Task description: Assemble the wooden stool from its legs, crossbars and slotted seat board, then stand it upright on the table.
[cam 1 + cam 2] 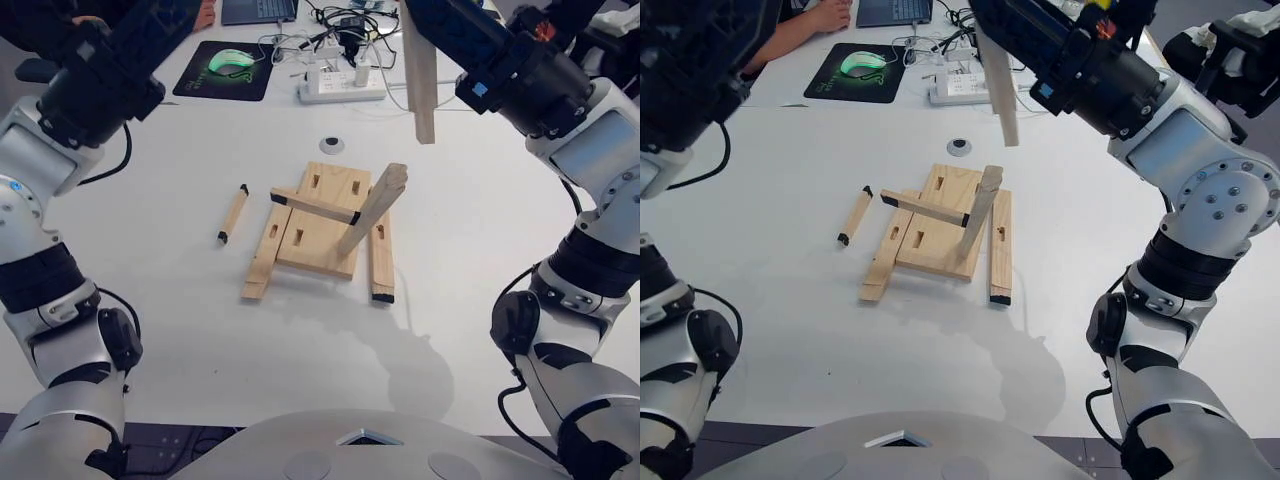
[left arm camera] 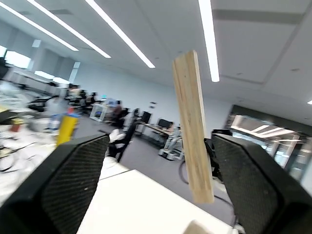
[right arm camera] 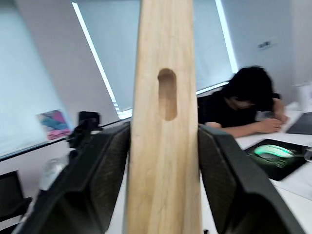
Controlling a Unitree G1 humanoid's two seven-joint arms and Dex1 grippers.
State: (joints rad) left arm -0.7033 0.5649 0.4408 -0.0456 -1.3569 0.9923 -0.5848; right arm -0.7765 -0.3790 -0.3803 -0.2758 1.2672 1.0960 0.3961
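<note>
- The right gripper (image 3: 163, 141) is clamped on a wooden leg (image 1: 420, 80), one finger (image 3: 100, 180) pressed against each side of it, just below an oval slot in its face.
- That leg hangs almost straight down, high above the far part of the table (image 1: 480, 250) and well clear of everything on it.
- Down on the tabletop the slotted seat board (image 1: 325, 215) lies flat near the middle, slots facing up.
- A tilted leg (image 1: 372, 210) rises from the board's right edge, leaning away from the robot.
- A crossbar (image 1: 315, 205) with a black end runs off it to the left, across the board.
- Two more legs lie flat: a left-side leg (image 1: 262, 255) partly under the board's left edge, and a right-side leg (image 1: 381, 262) just beside its right edge, black tip nearest the robot.
- A loose short bar (image 1: 233, 214) with black tips lies apart, further left.
- The left gripper (image 2: 158, 146) is up high at the far left with its fingers (image 2: 73, 187) partly open, gripping nothing.
- At the back: a power strip (image 1: 340, 85), a lit mouse (image 1: 232, 62) and a round cable port (image 1: 331, 144).
</note>
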